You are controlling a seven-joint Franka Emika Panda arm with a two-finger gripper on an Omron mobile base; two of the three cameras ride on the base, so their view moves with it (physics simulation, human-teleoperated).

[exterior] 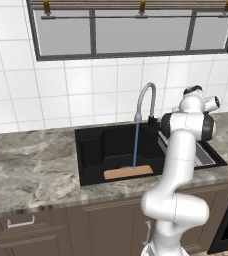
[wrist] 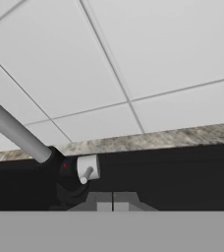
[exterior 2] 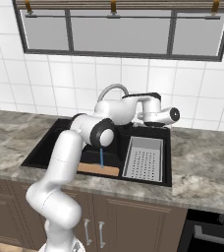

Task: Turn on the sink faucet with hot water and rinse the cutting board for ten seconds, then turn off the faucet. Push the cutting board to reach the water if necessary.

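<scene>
Hand view: shut claw (wrist: 113, 203) levelled, seemingly just short of faucet (wrist: 20, 135).

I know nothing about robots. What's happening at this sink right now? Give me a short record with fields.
faucet: the sink faucet arches over the sink
water: running, a thin blue stream
cutting board: flat in the basin, the stream lands on it
drain tray: grey, perforated, right part of the sink
gripper: shut, holding nothing, near the faucet's handle
handle: small white lever beside the dark base
</scene>
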